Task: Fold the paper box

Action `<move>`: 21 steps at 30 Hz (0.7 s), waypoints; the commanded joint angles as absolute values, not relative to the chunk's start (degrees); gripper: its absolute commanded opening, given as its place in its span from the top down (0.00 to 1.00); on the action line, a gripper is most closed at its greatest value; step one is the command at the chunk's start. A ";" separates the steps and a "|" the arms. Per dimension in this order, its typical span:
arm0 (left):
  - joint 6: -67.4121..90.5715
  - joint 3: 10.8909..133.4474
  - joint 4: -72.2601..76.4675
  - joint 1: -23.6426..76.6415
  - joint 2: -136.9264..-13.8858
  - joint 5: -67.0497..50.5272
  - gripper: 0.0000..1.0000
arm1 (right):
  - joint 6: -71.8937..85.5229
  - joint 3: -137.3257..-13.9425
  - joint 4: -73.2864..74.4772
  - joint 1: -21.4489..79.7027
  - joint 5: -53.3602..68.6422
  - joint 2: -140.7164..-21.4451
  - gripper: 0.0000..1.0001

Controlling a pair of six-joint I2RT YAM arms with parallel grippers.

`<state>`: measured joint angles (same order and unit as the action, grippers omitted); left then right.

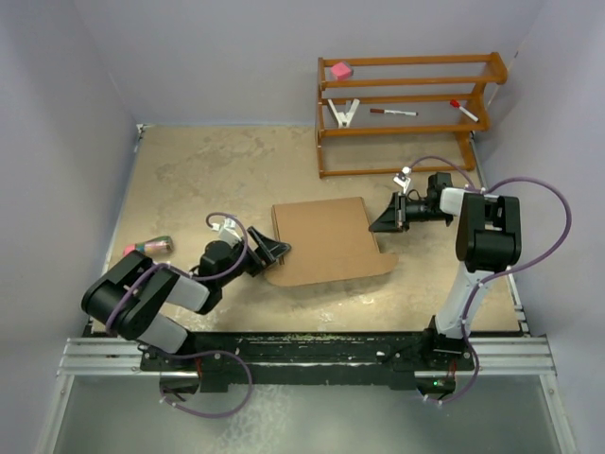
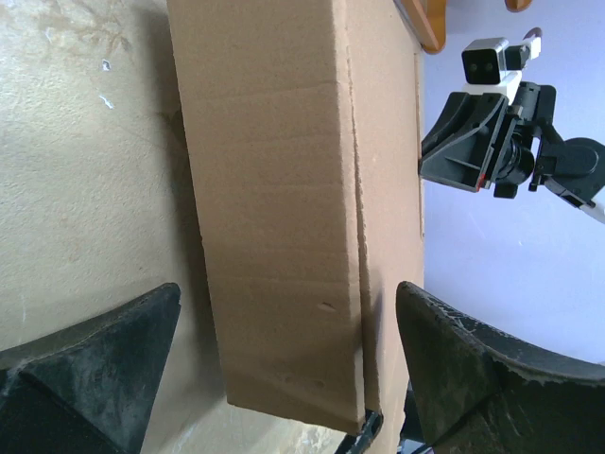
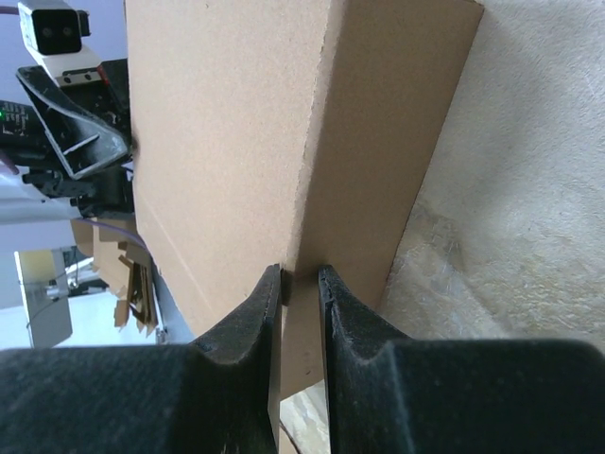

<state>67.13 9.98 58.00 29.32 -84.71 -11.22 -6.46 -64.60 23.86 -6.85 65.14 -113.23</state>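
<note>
Flap of paper box (image 1: 326, 241) apparently nipped by right claw (image 3: 301, 279); left claw (image 1: 274, 253) wide, empty. Flap should be lifted squarely along crease, box braced.

The top camera is looking down from above and behind the arm bases, taking in the whole table (image 1: 208, 170) with the paper box (image 1: 326, 241) near centre and both arms in frame. The left wrist camera is sitting close at the box's left side, peering across the cardboard through the left pincer (image 2: 284, 312) toward the right arm. The right wrist camera is pushing in closer still from the box's right side, facing back over the right pincer (image 3: 301, 284). Both wrist views are sharing the box, each catching the opposite pincer beyond it.
</note>
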 commanded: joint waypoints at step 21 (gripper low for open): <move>79.69 11.63 94.21 29.18 -106.36 -17.32 0.57 | -14.44 -66.18 28.30 -7.47 56.37 -114.97 0.82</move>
<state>77.56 11.09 84.55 29.21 -107.04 -16.10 -8.86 -65.73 26.48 -7.20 65.47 -113.99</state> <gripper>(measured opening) 0.656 0.178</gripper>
